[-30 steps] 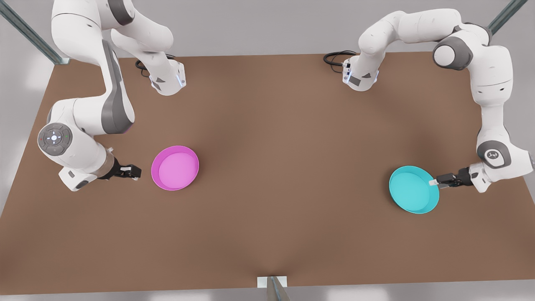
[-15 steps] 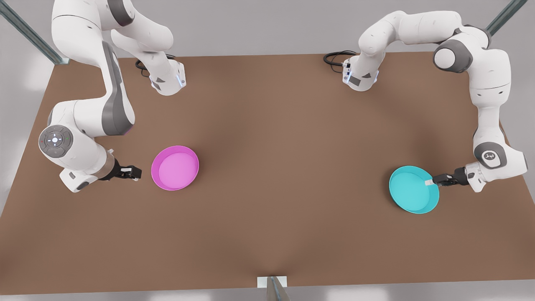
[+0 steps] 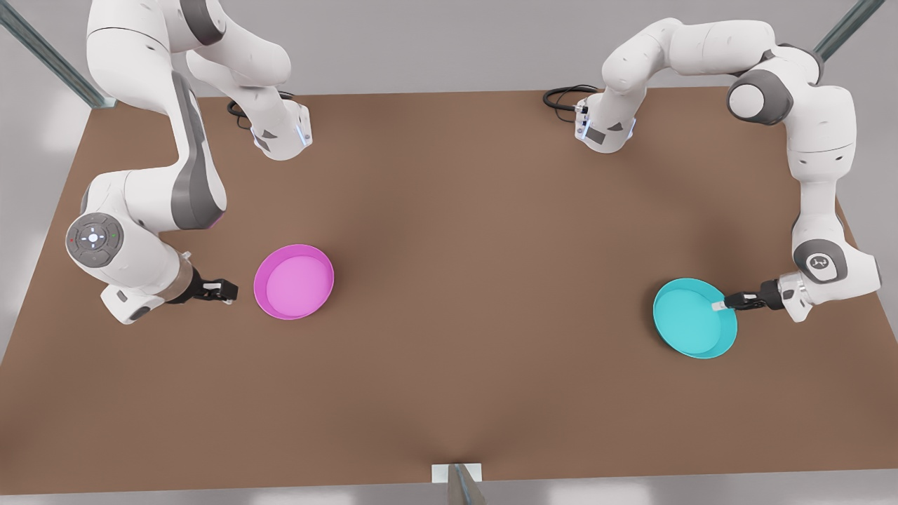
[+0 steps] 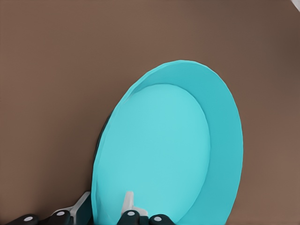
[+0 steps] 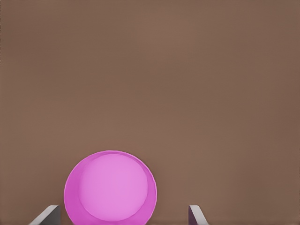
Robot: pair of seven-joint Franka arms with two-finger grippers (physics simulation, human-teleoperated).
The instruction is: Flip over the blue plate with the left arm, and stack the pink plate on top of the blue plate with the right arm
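Left pincer (image 3: 718,306): arm reaching low, open astride blue plate (image 3: 691,319) rim.
Right pincer (image 3: 228,288): arm low, fingers apart, pink plate (image 3: 293,281) just ahead on tabletop (image 3: 463,280).

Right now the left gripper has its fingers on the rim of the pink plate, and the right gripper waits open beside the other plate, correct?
Not quite: the left gripper has its fingers astride the blue plate rim, as the left wrist view shows. The right gripper waits open beside the pink plate.
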